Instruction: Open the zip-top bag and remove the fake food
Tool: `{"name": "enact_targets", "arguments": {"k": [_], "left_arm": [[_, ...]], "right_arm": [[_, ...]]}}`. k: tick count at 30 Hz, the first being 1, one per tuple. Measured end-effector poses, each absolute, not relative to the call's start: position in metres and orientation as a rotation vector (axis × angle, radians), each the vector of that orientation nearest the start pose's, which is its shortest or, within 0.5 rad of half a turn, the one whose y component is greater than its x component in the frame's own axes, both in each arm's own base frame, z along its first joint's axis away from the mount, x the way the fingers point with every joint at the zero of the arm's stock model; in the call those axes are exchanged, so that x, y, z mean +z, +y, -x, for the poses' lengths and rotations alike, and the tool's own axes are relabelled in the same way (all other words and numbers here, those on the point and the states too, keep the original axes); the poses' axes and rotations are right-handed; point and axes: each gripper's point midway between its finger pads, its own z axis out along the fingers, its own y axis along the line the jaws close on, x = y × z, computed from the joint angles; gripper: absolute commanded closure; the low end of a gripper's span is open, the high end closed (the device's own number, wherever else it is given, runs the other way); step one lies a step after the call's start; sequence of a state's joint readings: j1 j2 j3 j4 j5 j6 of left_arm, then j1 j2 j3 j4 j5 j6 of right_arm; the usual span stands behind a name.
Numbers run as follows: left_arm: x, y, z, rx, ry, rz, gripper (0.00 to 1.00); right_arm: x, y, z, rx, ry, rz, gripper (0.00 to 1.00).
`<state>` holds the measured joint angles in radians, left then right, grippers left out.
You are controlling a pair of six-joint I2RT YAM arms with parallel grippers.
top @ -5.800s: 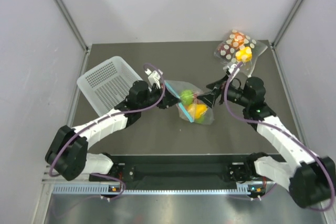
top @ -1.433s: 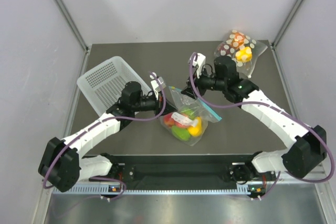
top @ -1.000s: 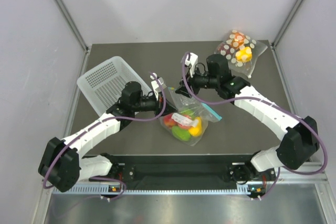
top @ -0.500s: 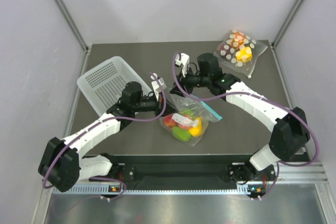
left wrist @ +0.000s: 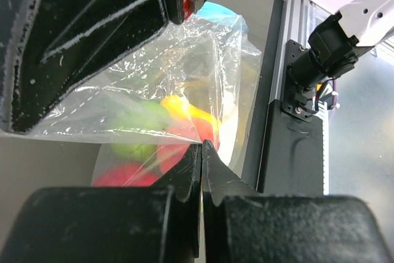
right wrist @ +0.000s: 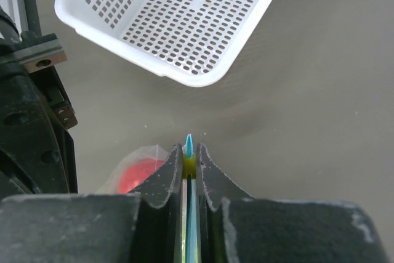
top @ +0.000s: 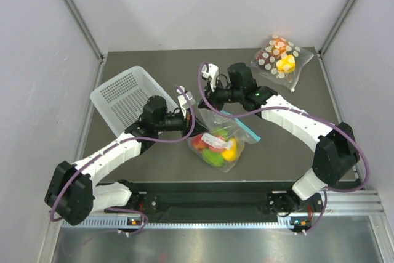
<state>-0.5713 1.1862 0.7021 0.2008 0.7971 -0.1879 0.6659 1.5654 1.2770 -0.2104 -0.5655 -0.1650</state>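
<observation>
The clear zip-top bag [top: 233, 146] lies mid-table, its teal zip strip [top: 247, 131] running along the right side. Through the plastic shows the fake food [top: 213, 146]: red, green and yellow fruits. My left gripper [top: 196, 121] is shut on a thin edge of the bag's plastic [left wrist: 184, 78], and the fruits [left wrist: 178, 109] hang just beyond its tips [left wrist: 202, 146]. My right gripper [top: 207, 101] is shut on the teal strip [right wrist: 189, 145] at the bag's upper left corner. A red fruit [right wrist: 136, 175] shows beside its fingers [right wrist: 166, 180].
A white perforated basket [top: 125, 94] sits tilted at the left, close behind both grippers, and is seen again as the basket [right wrist: 172, 16] in the right wrist view. A polka-dot bag [top: 278, 57] with yellow and orange pieces lies at the back right corner.
My right gripper has moved left along the bag's mouth and closed on the teal strip. The left gripper has let go and closed again on another part of the bag.
</observation>
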Motion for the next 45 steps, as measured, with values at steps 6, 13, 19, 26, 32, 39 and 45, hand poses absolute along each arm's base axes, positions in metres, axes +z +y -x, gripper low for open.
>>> {"name": "enact_targets", "arguments": {"k": [6,13,19,26,32,39,45], "left_arm": [[0.195,-0.289,-0.214,-1.220,1.761,-0.917,0.73],[0.181,-0.266,-0.224,-1.041,1.856,-0.815,0.43],[0.186,-0.253,-0.227,-0.956,1.840,-0.756,0.24],[0.205,-0.268,-0.228,-1.057,1.744,-0.762,0.21],[0.214,-0.288,-0.229,-1.193,1.673,-0.776,0.22],[0.223,-0.298,-0.230,-1.267,1.613,-0.782,0.44],[0.218,-0.304,-0.230,-1.314,1.616,-0.785,1.00]], "right_arm": [[0.221,0.346,-0.300,0.881,1.740,1.157,1.00],[0.228,0.328,-0.287,0.836,1.730,1.118,1.00],[0.242,0.315,-0.270,0.848,1.689,1.078,1.00],[0.246,0.312,-0.258,0.894,1.675,1.059,1.00],[0.241,0.314,-0.249,0.953,1.676,1.048,1.00],[0.245,0.319,-0.243,1.019,1.659,1.037,1.00],[0.249,0.320,-0.238,1.061,1.647,1.025,1.00]]}}
